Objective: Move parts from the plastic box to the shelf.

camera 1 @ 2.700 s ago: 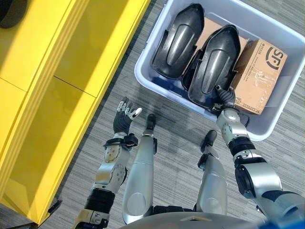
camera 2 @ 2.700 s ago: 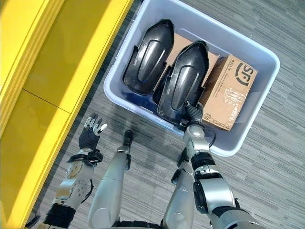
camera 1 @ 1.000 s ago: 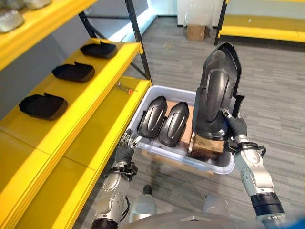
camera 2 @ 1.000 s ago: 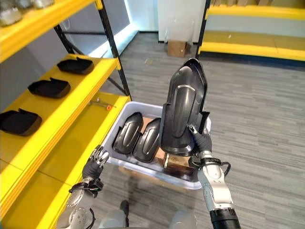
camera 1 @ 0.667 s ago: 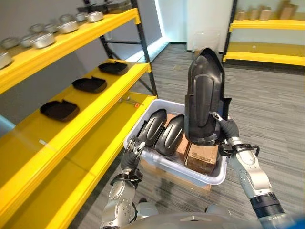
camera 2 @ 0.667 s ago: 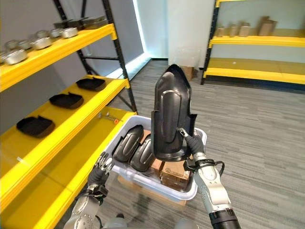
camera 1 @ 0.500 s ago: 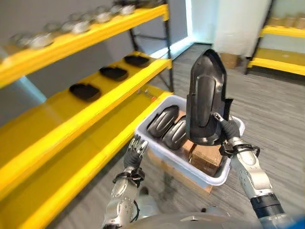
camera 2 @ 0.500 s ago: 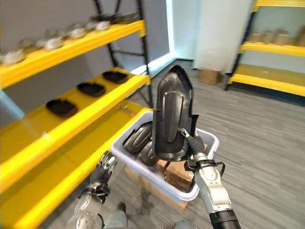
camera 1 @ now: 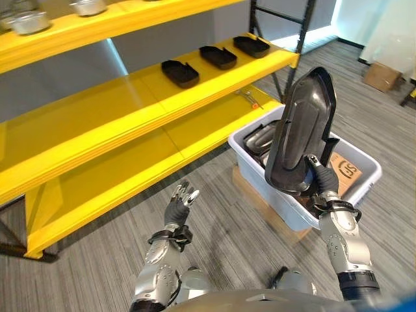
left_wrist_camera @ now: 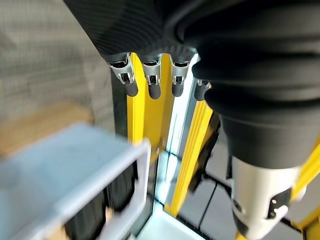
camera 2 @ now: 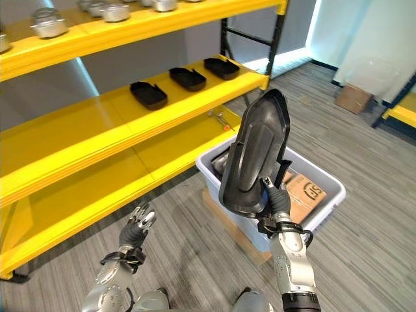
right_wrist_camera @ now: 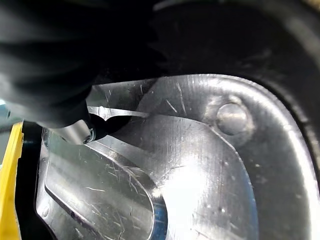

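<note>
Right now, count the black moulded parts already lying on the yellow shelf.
3: one black moulded part nearest, a second in the middle, a third farthest, all spaced along the yellow shelf. More may be hidden.

Grey, striped carpet floor [camera 1: 97,214] runs from the near edge to the far right, where a small cardboard carton [camera 1: 380,76] stands on it beside a white wall [camera 2: 364,39]. Along the left stretches a long rack of yellow boards [camera 1: 97,110] on black uprights [camera 1: 305,26], backed by a grey wall [camera 1: 58,68]. Black trays [camera 2: 187,78] lie in a row on its middle board, metal pots [camera 2: 49,23] on the top one, and bright light falls at the rack's far end.
</note>
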Robot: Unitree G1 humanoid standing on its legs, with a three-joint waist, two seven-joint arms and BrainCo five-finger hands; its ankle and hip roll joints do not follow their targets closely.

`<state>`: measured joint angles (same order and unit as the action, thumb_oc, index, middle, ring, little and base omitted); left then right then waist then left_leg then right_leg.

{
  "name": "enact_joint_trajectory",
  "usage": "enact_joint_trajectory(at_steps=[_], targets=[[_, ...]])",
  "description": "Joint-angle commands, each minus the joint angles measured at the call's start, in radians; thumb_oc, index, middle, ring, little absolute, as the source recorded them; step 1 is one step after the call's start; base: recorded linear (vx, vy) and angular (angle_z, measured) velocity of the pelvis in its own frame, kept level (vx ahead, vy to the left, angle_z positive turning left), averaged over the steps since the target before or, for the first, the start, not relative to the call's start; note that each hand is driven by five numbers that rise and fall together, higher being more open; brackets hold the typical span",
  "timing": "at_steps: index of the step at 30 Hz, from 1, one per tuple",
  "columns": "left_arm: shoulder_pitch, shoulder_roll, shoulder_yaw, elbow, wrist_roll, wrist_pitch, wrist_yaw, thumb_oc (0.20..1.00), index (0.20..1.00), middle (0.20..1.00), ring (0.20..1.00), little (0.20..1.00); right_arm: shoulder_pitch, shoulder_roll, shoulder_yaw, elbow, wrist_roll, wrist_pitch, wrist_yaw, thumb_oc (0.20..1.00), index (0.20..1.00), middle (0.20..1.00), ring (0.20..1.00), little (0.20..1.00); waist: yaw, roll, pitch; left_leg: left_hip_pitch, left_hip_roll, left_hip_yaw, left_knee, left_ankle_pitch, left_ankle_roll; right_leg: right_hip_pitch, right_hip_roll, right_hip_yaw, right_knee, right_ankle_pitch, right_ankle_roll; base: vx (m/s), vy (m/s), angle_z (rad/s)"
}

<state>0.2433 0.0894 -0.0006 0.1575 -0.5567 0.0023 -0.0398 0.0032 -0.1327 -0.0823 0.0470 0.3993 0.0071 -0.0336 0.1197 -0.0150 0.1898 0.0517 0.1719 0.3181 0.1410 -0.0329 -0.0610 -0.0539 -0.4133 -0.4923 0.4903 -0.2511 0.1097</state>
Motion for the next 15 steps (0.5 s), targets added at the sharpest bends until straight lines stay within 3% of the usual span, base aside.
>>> enact_joint_trajectory(at_steps=[1, 7, 8, 10, 11, 12, 13, 15], targets=[[-0.006, 0.002, 0.034, -0.145, 0.025, -0.048, -0.016, 1.000, 1.000, 1.000, 1.000, 1.000, -0.055, 0.045, -0.036, -0.090, -0.014, -0.080, 0.007, 0.200, 0.200, 0.200, 0.200, 0.200, 0.000, -0.050, 0.017, -0.036, 0.062, -0.059, 0.061, -0.032, -0.002, 0.227, 0.007, -0.080, -0.249, 0.245, 0.002, 0.03, 0.160, 0.22], [-0.012, 0.003, 0.046, -0.154, 0.040, -0.057, -0.006, 1.000, 1.000, 1.000, 1.000, 1.000, -0.076, 0.076, -0.003, -0.095, -0.019, -0.085, 0.005, 0.200, 0.200, 0.200, 0.200, 0.200, 0.039, -0.079, 0.028, -0.069, -0.003, -0.086, 0.075, -0.068, 0.024, 0.263, -0.040, -0.112, -0.306, 0.351, 0.030, 0.06, 0.195, 0.17], [-0.022, 0.003, 0.048, -0.151, 0.045, -0.060, -0.002, 1.000, 1.000, 1.000, 1.000, 1.000, -0.085, 0.087, 0.008, -0.096, -0.017, -0.088, 0.003, 0.200, 0.200, 0.200, 0.200, 0.200, 0.051, -0.087, 0.028, -0.078, -0.032, -0.094, 0.078, -0.083, 0.035, 0.275, -0.065, -0.120, -0.323, 0.411, 0.044, 0.08, 0.226, 0.34], [-0.026, 0.004, 0.050, -0.153, 0.048, -0.061, 0.001, 1.000, 1.000, 1.000, 1.000, 1.000, -0.086, 0.087, 0.010, -0.094, -0.018, -0.087, 0.001, 0.200, 0.200, 0.200, 0.200, 0.200, 0.052, -0.089, 0.028, -0.079, -0.043, -0.096, 0.075, -0.086, 0.040, 0.280, -0.070, -0.122, -0.332, 0.430, 0.045, 0.15, 0.293, 0.54], [-0.058, 0.018, 0.052, -0.144, 0.067, -0.067, 0.013, 1.000, 1.000, 1.000, 1.000, 1.000, -0.081, 0.092, 0.005, -0.098, -0.031, -0.086, -0.005, 0.200, 0.200, 0.200, 0.200, 0.200, 0.042, -0.087, 0.021, -0.059, -0.088, -0.127, 0.004, -0.080, 0.069, 0.259, -0.074, -0.022, -0.302, 0.528, 0.046, 0.28, 0.433, 0.45], [-0.068, 0.024, 0.047, -0.143, 0.072, -0.071, 0.019, 1.000, 1.000, 1.000, 1.000, 1.000, -0.078, 0.092, 0.001, -0.099, -0.034, -0.088, -0.007, 0.200, 0.200, 0.200, 0.200, 0.200, 0.025, -0.078, 0.018, -0.045, -0.094, -0.144, -0.030, -0.069, 0.073, 0.226, -0.042, 0.066, -0.283, 0.523, 0.034, 0.25, 0.364, 0.47], [-0.068, 0.024, 0.047, -0.142, 0.072, -0.071, 0.019, 1.000, 1.000, 1.000, 1.000, 1.000, -0.078, 0.092, 0.001, -0.099, -0.034, -0.088, -0.007, 0.200, 0.200, 0.200, 0.200, 0.200, 0.025, -0.079, 0.015, -0.047, -0.095, -0.144, -0.033, -0.066, 0.073, 0.222, -0.043, 0.066, -0.283, 0.524, 0.034, 0.13, 0.152, 1.02], [-0.092, 0.040, 0.040, -0.129, 0.077, -0.076, 0.023, 1.000, 1.000, 1.000, 1.000, 1.000, -0.062, 0.084, -0.008, -0.114, -0.033, -0.089, -0.008, 0.200, 0.200, 0.200, 0.200, 0.200, -0.016, -0.060, 0.018, -0.018, -0.101, -0.188, -0.082, -0.050, 0.082, 0.131, 0.063, 0.245, -0.207, 0.467, 0.007, 0.18, 0.203, 1.25]])
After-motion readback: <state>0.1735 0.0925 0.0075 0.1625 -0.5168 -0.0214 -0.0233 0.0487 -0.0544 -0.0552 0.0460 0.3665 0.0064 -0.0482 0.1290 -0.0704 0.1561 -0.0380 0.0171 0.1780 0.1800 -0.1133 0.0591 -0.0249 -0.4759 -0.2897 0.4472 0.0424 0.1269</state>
